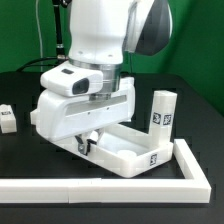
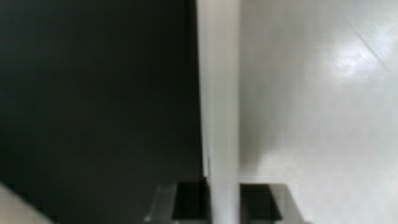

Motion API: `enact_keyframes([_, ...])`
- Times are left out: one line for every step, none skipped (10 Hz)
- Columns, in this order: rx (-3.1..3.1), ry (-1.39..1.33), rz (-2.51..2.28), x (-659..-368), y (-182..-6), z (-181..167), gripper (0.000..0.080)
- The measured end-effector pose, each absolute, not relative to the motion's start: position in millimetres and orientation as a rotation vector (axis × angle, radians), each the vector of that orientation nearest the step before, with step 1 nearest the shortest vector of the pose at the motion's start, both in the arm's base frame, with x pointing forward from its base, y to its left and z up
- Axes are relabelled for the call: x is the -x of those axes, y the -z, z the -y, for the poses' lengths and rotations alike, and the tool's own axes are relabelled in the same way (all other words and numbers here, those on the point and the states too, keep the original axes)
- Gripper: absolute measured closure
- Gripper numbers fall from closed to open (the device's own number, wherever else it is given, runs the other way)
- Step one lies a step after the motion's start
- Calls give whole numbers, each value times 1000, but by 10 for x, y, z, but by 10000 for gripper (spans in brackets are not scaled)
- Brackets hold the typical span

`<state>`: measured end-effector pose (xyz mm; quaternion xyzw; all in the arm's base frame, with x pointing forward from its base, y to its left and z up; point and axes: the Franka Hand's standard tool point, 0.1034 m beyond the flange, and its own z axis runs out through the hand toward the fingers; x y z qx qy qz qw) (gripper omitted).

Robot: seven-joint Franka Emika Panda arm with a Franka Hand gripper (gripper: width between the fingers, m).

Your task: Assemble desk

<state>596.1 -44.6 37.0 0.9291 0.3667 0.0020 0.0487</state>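
The white desk top, a rimmed tray, lies on the black table against the border bar. One white tagged leg stands upright at its far corner on the exterior view's right. My gripper reaches down onto the tray's rim on the exterior view's left. In the wrist view the thin white rim wall runs straight between my two dark fingers, and the gripper is shut on it. The tray's pale floor lies to one side of the wall and the black table to the other.
A long white L-shaped border bar runs along the front and turns up on the exterior view's right. Another small tagged leg sits at the exterior view's left edge. The arm's bulky white body hides the tray's left part.
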Motion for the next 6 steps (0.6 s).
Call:
enact_keyframes([-2794, 9, -1204, -5935, -348, 491, 736])
enact_keyframes([-2782, 14, -1226, -5933, -347, 502, 736])
enact_keyframes([-2719, 25, -1337, -5943, -345, 503, 736])
enact_keyframes([-2600, 16, -1498, -6032, -334, 434, 736])
enact_keyframes([-2456, 11, -1675, -6148, -313, 323, 736])
enact_keyframes([-2340, 16, -1797, -6270, -344, 218, 736])
